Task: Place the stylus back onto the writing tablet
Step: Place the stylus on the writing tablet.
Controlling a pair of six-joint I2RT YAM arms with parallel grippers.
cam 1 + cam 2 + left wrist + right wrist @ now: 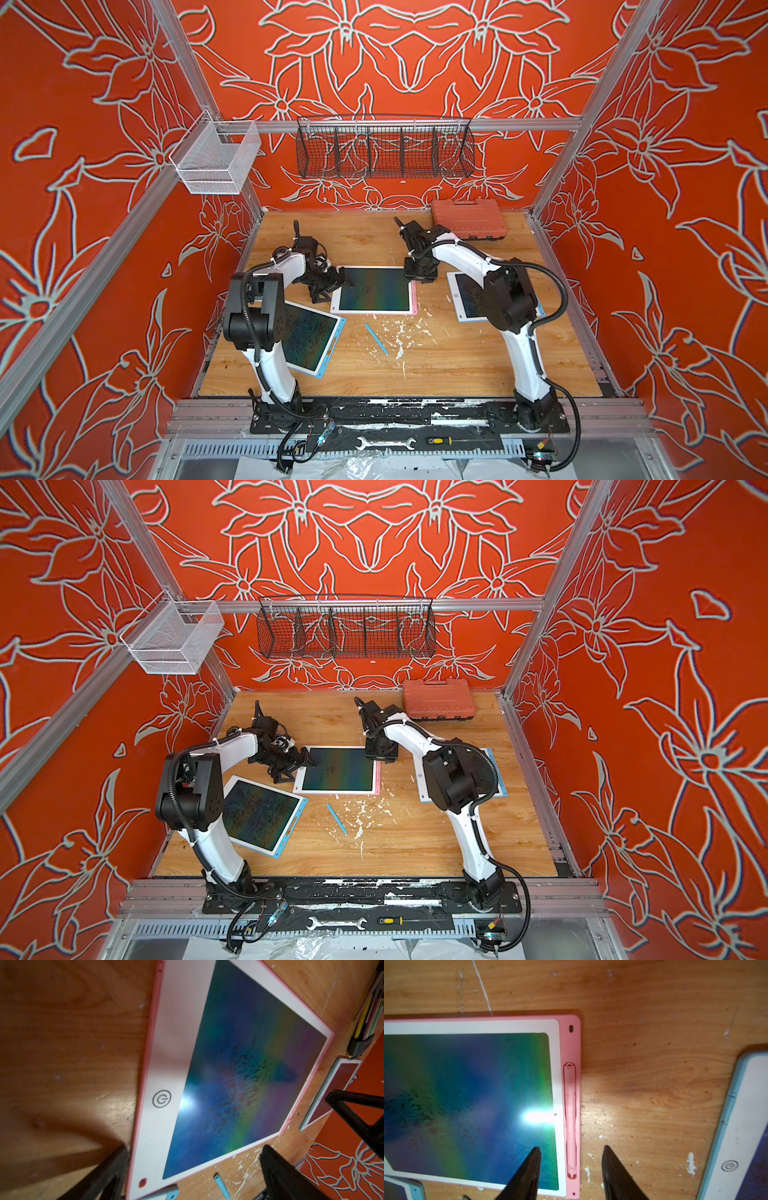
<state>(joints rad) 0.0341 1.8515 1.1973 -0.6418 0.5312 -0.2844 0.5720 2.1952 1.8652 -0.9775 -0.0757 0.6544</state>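
The pink stylus (570,1120) lies seated in the slot along the pink writing tablet's (570,1020) side border, its long axis parallel to that edge, tip toward the lower frame in the right wrist view. The right gripper (571,1150) hovers over it with jaws parted, one finger on either side, holding nothing. The left gripper (192,1148) stands wide open and empty at the tablet's opposite short edge.

Three tablets lie on the wooden table (457,365): the pink one centre, and two blue-edged ones at lower left (316,336) and right (467,297). A loose blue stylus (376,339) lies diagonally below the pink tablet.
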